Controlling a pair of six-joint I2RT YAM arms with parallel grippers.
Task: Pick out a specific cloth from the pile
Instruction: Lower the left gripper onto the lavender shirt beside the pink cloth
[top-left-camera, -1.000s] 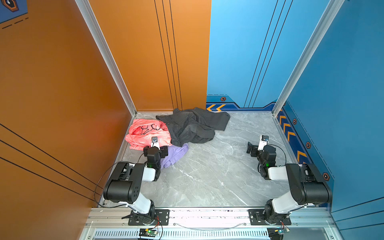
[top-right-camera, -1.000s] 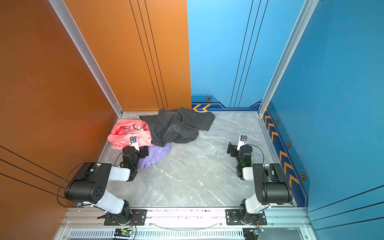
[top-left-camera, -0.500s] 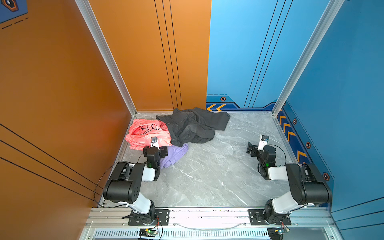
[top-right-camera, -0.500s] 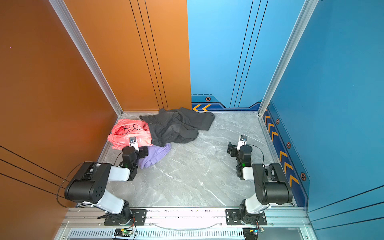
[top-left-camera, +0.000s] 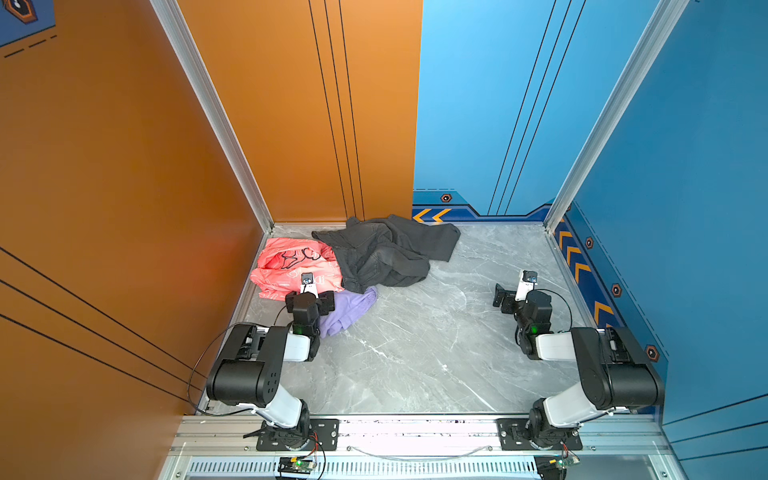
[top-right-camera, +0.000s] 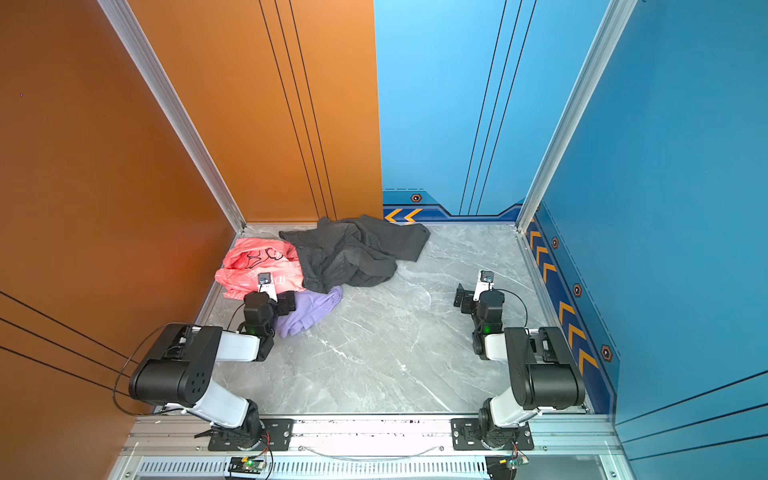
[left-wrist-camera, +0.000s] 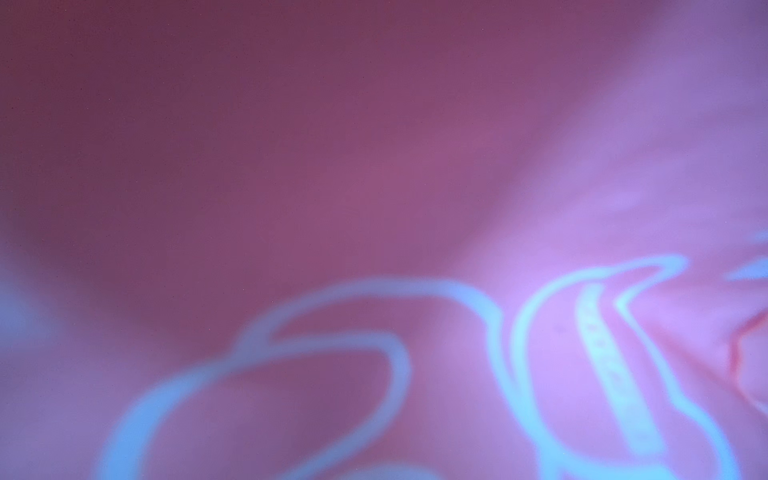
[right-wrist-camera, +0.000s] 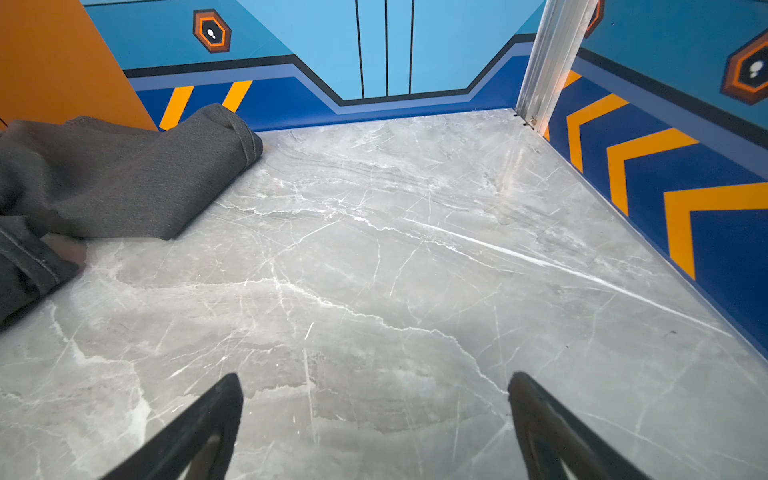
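No shift anywhere: rumpled lavender cloth (top-left-camera: 350, 312) beside creased grey denim (top-left-camera: 384, 251).

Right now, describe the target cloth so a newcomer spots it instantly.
On the grey marble table, find the far-left corner under the orange wall, where the pile lies. At the pile's near edge sits the lavender cloth. It is plain and smallest, unlike the coral-pink printed cloth and the dark grey garment behind it.

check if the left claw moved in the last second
No. In both top views the left claw stays put over the pink cloth's near edge, beside the purple cloth.
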